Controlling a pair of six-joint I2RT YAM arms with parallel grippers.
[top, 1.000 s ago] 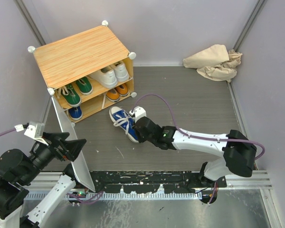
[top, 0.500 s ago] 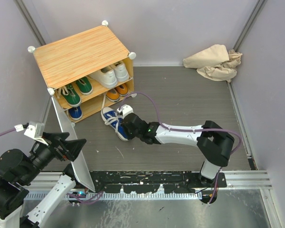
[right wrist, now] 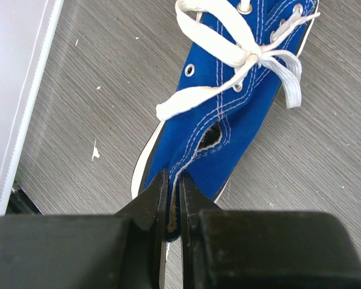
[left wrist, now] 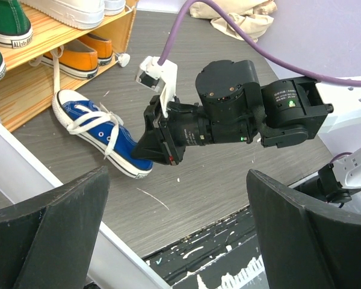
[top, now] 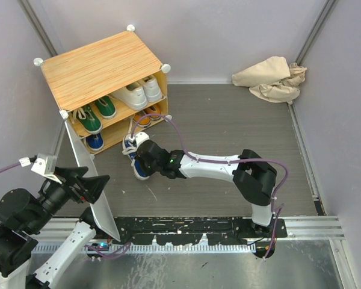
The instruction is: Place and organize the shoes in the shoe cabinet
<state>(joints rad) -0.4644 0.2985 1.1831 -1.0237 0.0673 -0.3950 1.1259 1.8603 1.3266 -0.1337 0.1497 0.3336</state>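
The right pincer (right wrist: 174, 198), clamped only on the thin heel edge of the blue shoe (right wrist: 228, 114) stretching ahead of it, may lose it if the toe catches the shoe cabinet (top: 96, 66) beyond.

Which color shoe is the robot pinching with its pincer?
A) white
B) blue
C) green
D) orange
B: the right pincer is closed on the heel edge of the blue shoe, which is held up off the floor in front of the cabinet.
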